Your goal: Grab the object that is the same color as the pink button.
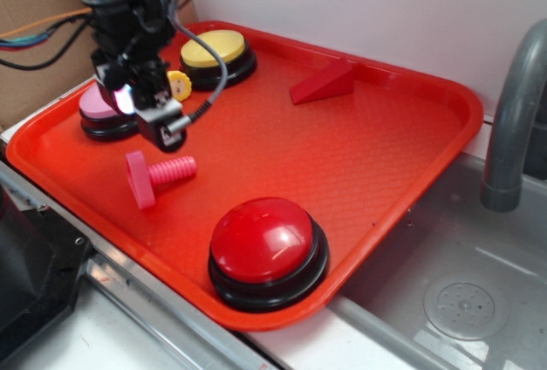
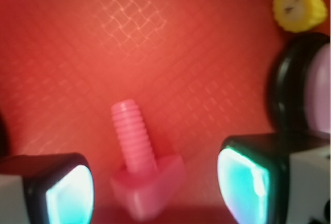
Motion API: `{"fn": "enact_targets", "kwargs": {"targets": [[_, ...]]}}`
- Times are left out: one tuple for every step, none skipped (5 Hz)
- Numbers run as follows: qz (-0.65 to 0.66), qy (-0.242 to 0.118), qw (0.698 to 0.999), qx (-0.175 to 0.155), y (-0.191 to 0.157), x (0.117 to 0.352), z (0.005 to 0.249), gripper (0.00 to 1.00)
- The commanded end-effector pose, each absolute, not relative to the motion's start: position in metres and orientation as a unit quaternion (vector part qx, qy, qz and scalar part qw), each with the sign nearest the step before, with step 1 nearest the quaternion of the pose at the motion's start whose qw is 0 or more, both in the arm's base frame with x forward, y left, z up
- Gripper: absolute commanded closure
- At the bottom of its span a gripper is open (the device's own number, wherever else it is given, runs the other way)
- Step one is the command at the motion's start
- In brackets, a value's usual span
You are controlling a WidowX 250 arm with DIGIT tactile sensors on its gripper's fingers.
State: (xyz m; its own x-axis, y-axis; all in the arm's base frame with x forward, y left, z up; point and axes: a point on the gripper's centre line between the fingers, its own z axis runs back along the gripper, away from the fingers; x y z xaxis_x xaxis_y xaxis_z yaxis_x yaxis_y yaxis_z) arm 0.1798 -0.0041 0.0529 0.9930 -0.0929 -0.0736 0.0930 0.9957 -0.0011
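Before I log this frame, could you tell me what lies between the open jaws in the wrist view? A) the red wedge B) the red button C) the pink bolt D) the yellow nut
C: the pink bolt lies on the tray between the two finger pads, untouched, while the yellow nut sits off at the upper right.

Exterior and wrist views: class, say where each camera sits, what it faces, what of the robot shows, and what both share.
Exterior: off the red tray's near corner, looking down across it; the arm and gripper hang above the pink bolt.
Wrist: on the arm, looking down between the two open fingers; the pink bolt lies between them on the tray.
Shared: pink bolt, pink button, yellow nut, tray.
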Motion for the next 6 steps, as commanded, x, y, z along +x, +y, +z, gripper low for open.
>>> {"fn": "enact_targets", "kwargs": {"targets": [[-0.047, 0.053, 0.997, 0.0, -0.014, 0.18, 0.02, 0.0], [-0.042, 0.06, 0.997, 0.009, -0.013, 0.18, 0.01, 0.37], [-0.037, 0.06, 0.997, 0.01, -0.013, 0.181, 0.014, 1.0], [-0.028, 0.06, 0.998, 0.01, -0.011, 0.181, 0.021, 1.0], [-0.01, 0.063, 0.998, 0.004, -0.009, 0.185, 0.033, 1.0], [0.03, 0.056, 0.998, -0.006, -0.007, 0.199, 0.068, 1.0]]}}
